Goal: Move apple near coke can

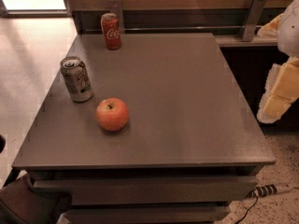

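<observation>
Here's the apple (112, 114), sitting on the near-left part of the table (187, 101), round and red-orange with a yellowish blush, stem dimple facing up. It looks smooth and waxy, with a soft gleam on its skin.

Just beside it, up and to the left, stands a silver-grey can (76, 79) with dark lettering, upright, pull-tab top showing. The two are close but apart.

Well back along that same left side, near the far edge, is the coke can (111, 31): red, white script, silver top, upright. That's the destination.

The table is a flat, matte grey-brown slab, with drawer fronts below it.

Out at the right edge of the view, off the table and well apart from everything, hangs the gripper (279, 97), a pale, blocky, yellowish shape. The jaws are apart.

So nothing has been grasped; the reach to the apple looks like the step in hand. To do it well, I'd come in from the right or from above, the open side, because the silver-grey can crowds the apple's left. Close across the widest part of the fruit, since a round slick skin can squirt out of a shallow pinch. Lift clear before travelling, then track back along the left side and set it down short of the coke can, as a tall light cylinder could tip at a nudge.
</observation>
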You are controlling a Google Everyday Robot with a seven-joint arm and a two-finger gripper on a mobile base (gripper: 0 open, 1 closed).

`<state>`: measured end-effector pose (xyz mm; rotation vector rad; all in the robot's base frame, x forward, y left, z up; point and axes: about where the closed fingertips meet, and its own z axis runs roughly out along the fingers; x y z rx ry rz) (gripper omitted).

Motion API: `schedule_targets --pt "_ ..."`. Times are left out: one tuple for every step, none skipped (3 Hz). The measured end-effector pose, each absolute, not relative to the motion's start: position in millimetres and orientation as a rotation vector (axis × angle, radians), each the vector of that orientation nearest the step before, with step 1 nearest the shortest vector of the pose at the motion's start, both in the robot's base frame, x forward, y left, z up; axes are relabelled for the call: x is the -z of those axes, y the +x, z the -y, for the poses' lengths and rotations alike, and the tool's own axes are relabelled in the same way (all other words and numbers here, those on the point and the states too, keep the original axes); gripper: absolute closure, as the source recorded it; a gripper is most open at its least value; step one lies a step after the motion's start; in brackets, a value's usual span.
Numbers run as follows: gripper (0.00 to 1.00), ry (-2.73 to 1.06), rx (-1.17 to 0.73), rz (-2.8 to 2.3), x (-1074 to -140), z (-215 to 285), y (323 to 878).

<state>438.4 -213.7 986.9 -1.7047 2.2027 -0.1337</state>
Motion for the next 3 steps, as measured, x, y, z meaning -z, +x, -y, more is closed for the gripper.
schedule_targets --pt "0.00 -1.705 0.134 -2.203 -987.0 213.7 438.4" --pt "0.00 -1.702 0.042 -2.156 -982.7 202.4 441.8" --pt "0.00 -1.652 -0.241 -1.979 -933.6 187.0 458.2"
